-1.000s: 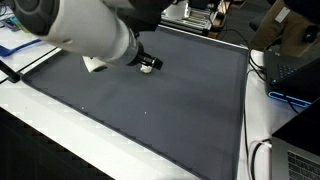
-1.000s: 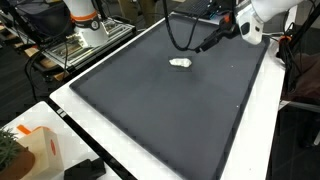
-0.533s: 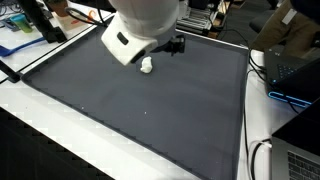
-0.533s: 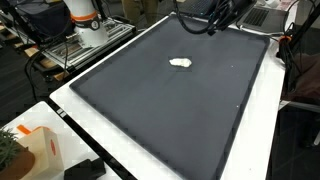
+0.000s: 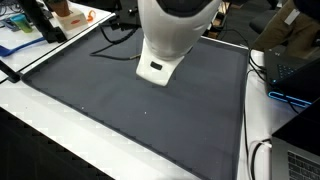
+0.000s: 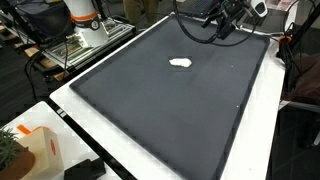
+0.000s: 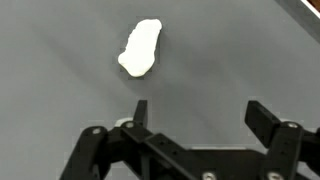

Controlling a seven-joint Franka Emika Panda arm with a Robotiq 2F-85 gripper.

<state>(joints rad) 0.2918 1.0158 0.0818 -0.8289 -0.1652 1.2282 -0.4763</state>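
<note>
Approach phase, I'd say: the gripper (image 7: 195, 115) hangs wide open and empty, the white lump (image 7: 141, 48) lying on the dark mat (image 7: 60, 90) toward upper centre of the wrist view, so centring over it looks next.

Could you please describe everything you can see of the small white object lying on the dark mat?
The white object is a small, soft-looking lump with an irregular, elongated outline, plain white with no markings; its material cannot be told. It lies flat on the dark grey mat, toward the far half in an exterior view. Nothing touches it. In the wrist view the open tool hangs above the mat, apart from it.
</note>
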